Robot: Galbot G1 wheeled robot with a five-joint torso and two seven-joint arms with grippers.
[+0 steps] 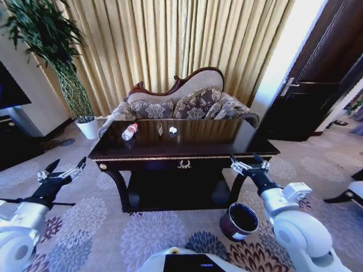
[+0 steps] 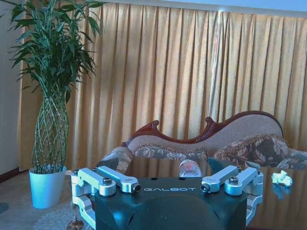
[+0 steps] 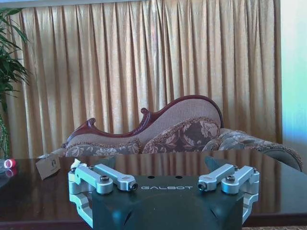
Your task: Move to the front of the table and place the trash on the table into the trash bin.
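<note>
The head view takes in the whole room: gold curtains (image 1: 170, 39) at the back, a patterned sofa (image 1: 181, 102) before them, and in front of that the dark glossy desk (image 1: 227, 144) with its lower shelf and a gold emblem on the front edge. A tall potted plant (image 1: 62, 62) stands on the robot's left, beyond the desk's end. The trash bin (image 1: 238, 221), a small dark round bucket, sits on the patterned carpet (image 1: 108, 226) near the desk's right front leg, just beside the right arm. The left gripper (image 1: 61, 171) hangs off the desk's left front corner, fingers spread and empty; the right gripper (image 1: 249, 164) hovers at the right front corner, likewise spread with nothing between its fingers. On the desk top, toward the back left, lies the clear bottle (image 1: 130, 131) on its side, with a tiny wrapper (image 1: 160, 129) and a crumpled white paper wad (image 1: 173, 130) near it, each apart from the others. The left wrist view looks level across the desk, showing the bottle end-on just past the open gripper and the wad off to one side. The right wrist view catches the bottle's red cap (image 3: 9, 163) at the frame edge and the wrapper standing up like a small card.
</note>
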